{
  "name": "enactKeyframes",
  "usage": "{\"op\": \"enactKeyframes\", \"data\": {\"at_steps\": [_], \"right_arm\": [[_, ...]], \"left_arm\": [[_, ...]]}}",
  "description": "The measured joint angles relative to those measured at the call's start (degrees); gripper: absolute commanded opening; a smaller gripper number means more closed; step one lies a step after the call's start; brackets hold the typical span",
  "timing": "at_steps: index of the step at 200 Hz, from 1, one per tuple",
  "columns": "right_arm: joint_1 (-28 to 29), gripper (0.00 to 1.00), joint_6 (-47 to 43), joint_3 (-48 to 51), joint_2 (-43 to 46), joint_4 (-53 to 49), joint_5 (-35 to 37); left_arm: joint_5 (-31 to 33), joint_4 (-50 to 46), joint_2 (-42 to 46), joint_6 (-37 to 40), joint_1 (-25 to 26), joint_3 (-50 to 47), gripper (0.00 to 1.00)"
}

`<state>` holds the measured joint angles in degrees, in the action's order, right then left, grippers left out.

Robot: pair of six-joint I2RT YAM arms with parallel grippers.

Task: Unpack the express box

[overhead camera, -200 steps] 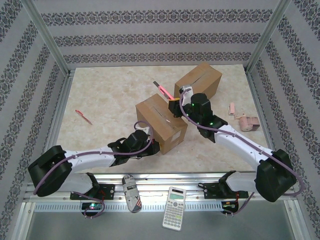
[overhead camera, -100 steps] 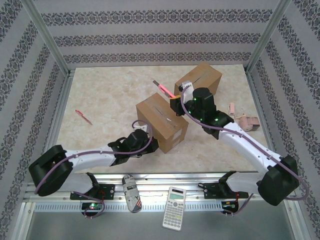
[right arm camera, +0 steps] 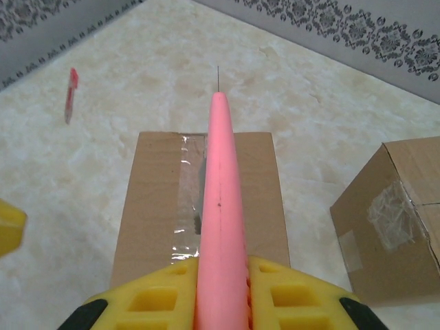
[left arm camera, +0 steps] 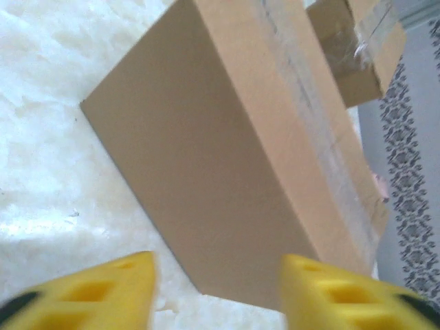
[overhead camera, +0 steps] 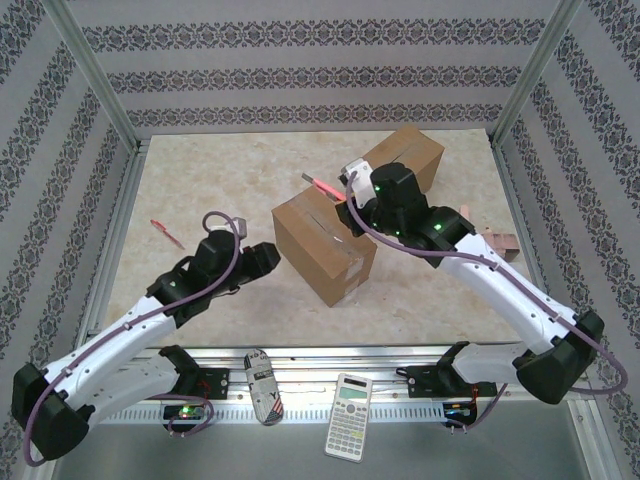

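In the top view, the cardboard box (overhead camera: 322, 245) sits mid-way on the marble-like table (overhead camera: 200, 190) with free room to its left; at the left wrist, the left gripper (left arm camera: 216, 282) stands apart just beside its smooth side; at the right wrist, the right gripper (right arm camera: 221, 289) is clamped on a pink cutter (right arm camera: 220, 199) over the shiny tape (right arm camera: 184, 199).

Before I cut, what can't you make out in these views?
- Blade tip of the pink cutter in the right pincer: right wrist view, too thin to tell whether it touches the tape.
- Near box contents: flaps taped shut.
- Pink item at far right: top view, partly behind the right arm.
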<state>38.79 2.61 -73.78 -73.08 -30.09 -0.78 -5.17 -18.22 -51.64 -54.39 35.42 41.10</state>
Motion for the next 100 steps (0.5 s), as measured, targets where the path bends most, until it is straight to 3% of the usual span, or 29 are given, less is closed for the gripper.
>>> {"op": "enactKeyframes", "data": {"at_steps": [23, 100], "right_arm": [[0.1, 0.00, -0.7, -0.3, -2.1, -1.4, 1.4], [0.1, 0.00, -1.3, -0.3, -4.2, -1.2, 2.0]], "left_arm": [[-3.2, 0.5, -2.4, 0.0, -2.2, 2.8, 1.00], [-8.7, 9.4, -16.0, -1.8, -5.9, 5.7, 1.00]]}}
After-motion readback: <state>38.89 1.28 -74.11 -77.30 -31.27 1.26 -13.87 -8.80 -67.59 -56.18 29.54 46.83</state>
